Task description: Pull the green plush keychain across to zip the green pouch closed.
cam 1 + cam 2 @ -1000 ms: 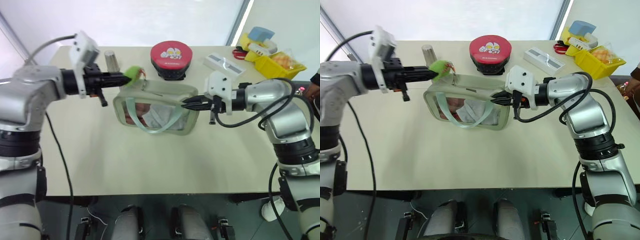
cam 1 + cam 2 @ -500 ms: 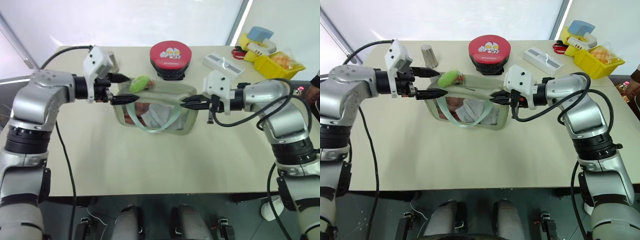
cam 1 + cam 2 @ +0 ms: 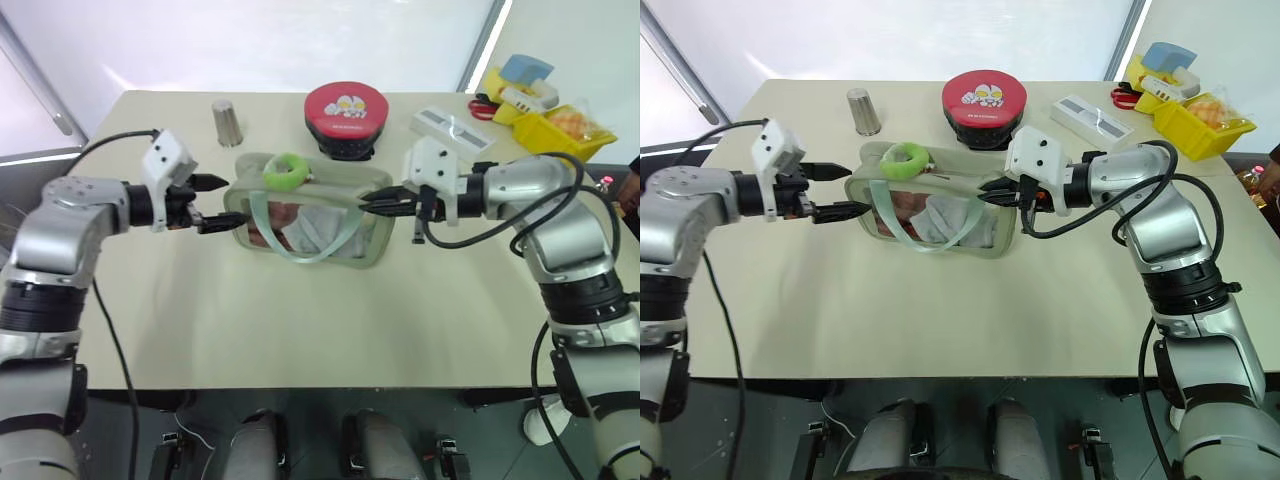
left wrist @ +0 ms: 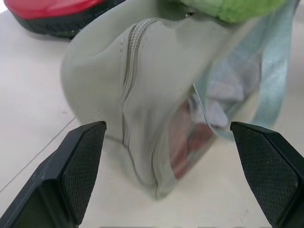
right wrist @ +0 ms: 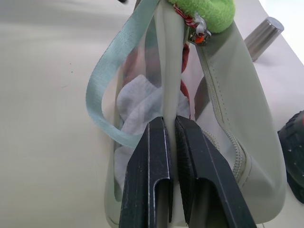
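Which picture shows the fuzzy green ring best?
The right eye view: the whole green plush keychain lies on top of the green pouch, its ring shape plain. The left eye view shows it much the same. Both wrist views catch just an edge of it.

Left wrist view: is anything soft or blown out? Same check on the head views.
Left wrist view: the green plush keychain at the frame edge is blurred, while the green pouch zipper seam reads reasonably sharp. Left eye view: the window behind the table is blown out white, and the table top is evenly lit, with soft shadows.
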You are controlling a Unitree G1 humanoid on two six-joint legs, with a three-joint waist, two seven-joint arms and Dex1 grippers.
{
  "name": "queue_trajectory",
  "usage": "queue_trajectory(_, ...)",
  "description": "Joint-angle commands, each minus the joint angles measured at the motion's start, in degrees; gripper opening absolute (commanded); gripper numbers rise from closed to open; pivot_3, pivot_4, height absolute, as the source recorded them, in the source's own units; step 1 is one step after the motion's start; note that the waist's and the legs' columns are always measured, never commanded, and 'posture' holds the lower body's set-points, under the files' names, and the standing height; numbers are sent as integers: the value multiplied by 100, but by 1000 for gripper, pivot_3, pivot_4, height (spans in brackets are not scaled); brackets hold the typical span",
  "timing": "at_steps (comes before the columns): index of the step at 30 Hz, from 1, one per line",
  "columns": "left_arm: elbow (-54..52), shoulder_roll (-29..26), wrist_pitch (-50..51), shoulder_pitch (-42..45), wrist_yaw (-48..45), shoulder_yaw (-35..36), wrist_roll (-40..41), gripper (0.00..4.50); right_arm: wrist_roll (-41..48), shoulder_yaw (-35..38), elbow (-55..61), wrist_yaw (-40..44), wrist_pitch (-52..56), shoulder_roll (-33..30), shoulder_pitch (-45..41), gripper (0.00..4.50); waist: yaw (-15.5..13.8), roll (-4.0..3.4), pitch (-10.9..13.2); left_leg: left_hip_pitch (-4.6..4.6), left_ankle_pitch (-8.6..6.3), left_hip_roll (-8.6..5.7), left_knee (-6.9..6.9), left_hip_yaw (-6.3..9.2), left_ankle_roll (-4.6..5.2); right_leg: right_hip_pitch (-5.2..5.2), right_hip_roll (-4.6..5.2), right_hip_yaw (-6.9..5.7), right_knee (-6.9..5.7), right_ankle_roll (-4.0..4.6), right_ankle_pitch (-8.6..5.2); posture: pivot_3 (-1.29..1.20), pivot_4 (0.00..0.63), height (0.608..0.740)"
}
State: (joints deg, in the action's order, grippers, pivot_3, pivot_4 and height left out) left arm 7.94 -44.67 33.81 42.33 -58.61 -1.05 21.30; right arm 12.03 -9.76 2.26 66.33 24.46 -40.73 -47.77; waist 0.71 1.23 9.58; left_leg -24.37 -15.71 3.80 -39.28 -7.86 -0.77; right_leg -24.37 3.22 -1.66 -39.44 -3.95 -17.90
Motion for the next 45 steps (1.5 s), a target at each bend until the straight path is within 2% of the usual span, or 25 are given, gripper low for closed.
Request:
queue_trajectory(1,-111,-52,-156,160,-21,102,-57,3621,27,36,105,12,-68,27,-132,0,36,0,0,0,0,0,0,-1,0,-1,-2,0,0,0,0,0,150,740)
queue_trajectory(8,-381,-413,-75,-44,-319,169,-40,47,2,65,69,-19,-79,25,-148,0,23,0,0,0,0,1,1,-2,0,-4,0,0,-1,0,0,0,150,740)
queue_trajectory(12,-433,-487,-21,-75,-316,177,-64,47,7,83,-5,-47,-27,37,-222,0,14,0,0,0,0,1,1,-2,0,-4,1,0,-1,0,0,0,150,740)
queue_trajectory(15,-470,-438,-51,-112,-296,125,-82,0,55,103,-127,-12,88,22,-396,1102,21,0,0,0,0,1,1,-2,0,-4,0,0,-1,0,0,0,150,740)
queue_trajectory(18,-455,-396,-100,-128,-284,81,-118,0,90,139,-289,64,210,-22,-792,2593,22,-1,0,0,0,1,1,-2,0,-4,0,0,-1,0,0,0,150,740)
queue_trajectory(22,-453,-384,-95,-115,-289,81,-109,0,279,214,-267,16,433,153,-1232,2593,22,-1,0,0,0,1,2,-2,0,-4,0,0,-1,0,0,0,150,740)
queue_trajectory(26,-429,-362,-92,-86,-285,71,-110,0,456,-9,283,-392,612,901,-1223,2593,35,-1,-1,0,0,2,2,-2,0,-4,0,0,-1,0,0,0,150,740)
queue_trajectory(33,-465,-340,-71,-50,-278,42,-119,0,-298,-690,-166,-975,-155,1746,-1173,2593,9,0,-1,-4,0,-1,-1,-1,0,-5,6,-1,-5,0,0,0,150,740)
queue_trajectory(37,-543,-339,-11,-63,-255,66,-84,0,-688,-857,-592,-1155,-536,1868,-1281,2593,13,0,-1,-4,0,-1,-1,0,0,-5,5,-2,-5,0,0,0,150,740)
queue_trajectory(43,-649,-365,48,-149,-213,122,-62,0,-764,-798,-745,-1164,-662,1898,-1293,2593,19,0,-1,-3,0,-1,-1,0,0,-5,5,-2,-6,0,0,0,150,740)
queue_trajectory(45,-678,-368,67,-171,-201,138,-56,0,-677,-713,-750,-1175,-604,1918,-1297,2081,17,-1,-1,-3,0,0,-1,0,0,-5,5,-2,-5,0,0,0,150,740)
